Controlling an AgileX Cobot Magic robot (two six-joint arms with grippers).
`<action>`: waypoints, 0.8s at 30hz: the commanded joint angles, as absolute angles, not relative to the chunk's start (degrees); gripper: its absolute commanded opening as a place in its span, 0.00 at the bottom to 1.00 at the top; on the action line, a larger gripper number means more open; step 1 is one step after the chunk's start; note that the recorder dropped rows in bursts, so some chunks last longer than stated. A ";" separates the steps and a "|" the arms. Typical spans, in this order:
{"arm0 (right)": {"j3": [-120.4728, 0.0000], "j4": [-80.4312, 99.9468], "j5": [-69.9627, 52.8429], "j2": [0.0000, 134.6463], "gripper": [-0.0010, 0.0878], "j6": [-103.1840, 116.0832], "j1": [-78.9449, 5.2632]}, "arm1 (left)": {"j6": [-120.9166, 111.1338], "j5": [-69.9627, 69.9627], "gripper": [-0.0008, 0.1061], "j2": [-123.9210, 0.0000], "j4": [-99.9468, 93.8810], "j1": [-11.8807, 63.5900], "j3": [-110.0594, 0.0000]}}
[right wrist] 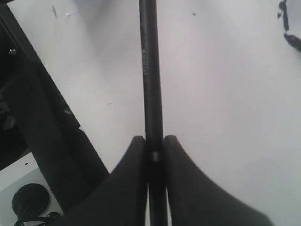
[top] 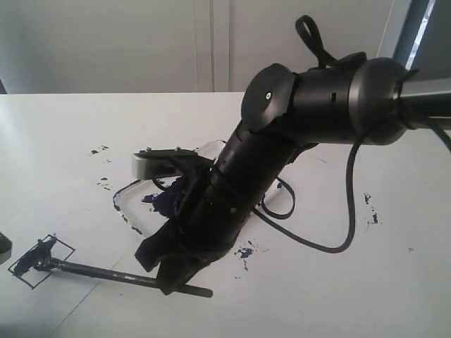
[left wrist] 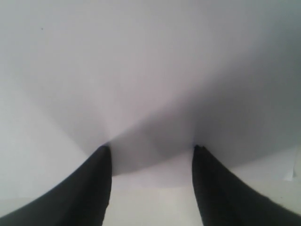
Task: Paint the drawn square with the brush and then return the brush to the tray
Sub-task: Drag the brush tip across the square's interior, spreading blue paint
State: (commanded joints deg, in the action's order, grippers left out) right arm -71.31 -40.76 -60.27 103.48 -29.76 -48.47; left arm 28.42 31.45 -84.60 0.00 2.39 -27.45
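The brush [top: 106, 272] is a long black stick lying low across the white paper, its dark tip inside the drawn square [top: 41, 261] at the near left. Part of the square is smeared blue-black. My right gripper [top: 171, 280] is shut on the brush near its rear end; in the right wrist view the black handle [right wrist: 151, 75] runs straight out from between the closed jaws [right wrist: 154, 141]. The clear tray [top: 151, 197], blotched with blue-black paint, sits behind the right arm and is mostly hidden by it. My left gripper [left wrist: 151, 149] is open over bare white surface, holding nothing.
Dark paint splatters dot the paper at the far left [top: 99, 151], near the arm [top: 244, 251] and at the right [top: 371, 215]. A black cable [top: 349, 197] loops from the right arm down onto the table. A dark object [top: 3, 246] sits at the left edge.
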 joint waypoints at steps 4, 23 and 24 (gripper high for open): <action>-71.31 -40.86 -60.76 103.48 0.01 -29.76 -48.47 | 28.30 31.45 0.53 -84.60 0.00 2.39 -27.45; -71.36 -38.77 -58.13 103.58 0.01 -24.79 -48.58 | 28.17 31.45 0.53 -84.60 0.00 2.39 -27.45; -71.36 -39.76 -58.46 103.58 0.01 -25.48 -48.58 | 28.17 31.45 0.53 -84.60 0.00 2.39 -27.45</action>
